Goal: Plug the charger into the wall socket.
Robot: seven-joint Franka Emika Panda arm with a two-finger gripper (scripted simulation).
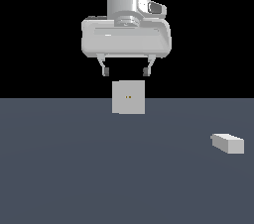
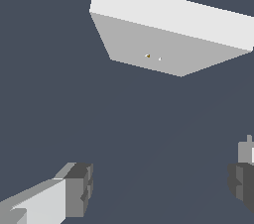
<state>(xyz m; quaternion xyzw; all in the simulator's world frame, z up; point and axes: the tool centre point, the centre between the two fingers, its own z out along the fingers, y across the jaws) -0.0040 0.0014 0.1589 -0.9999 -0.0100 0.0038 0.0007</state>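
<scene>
Dark grey flooring under black backdrop. Gripper hangs with fingers spread apart and empty, just above the wall socket. Well apart from the socket, toward the exterior view's right, lies the charger: probably light, rigid and smooth, best pinched across its long flat sides.
</scene>
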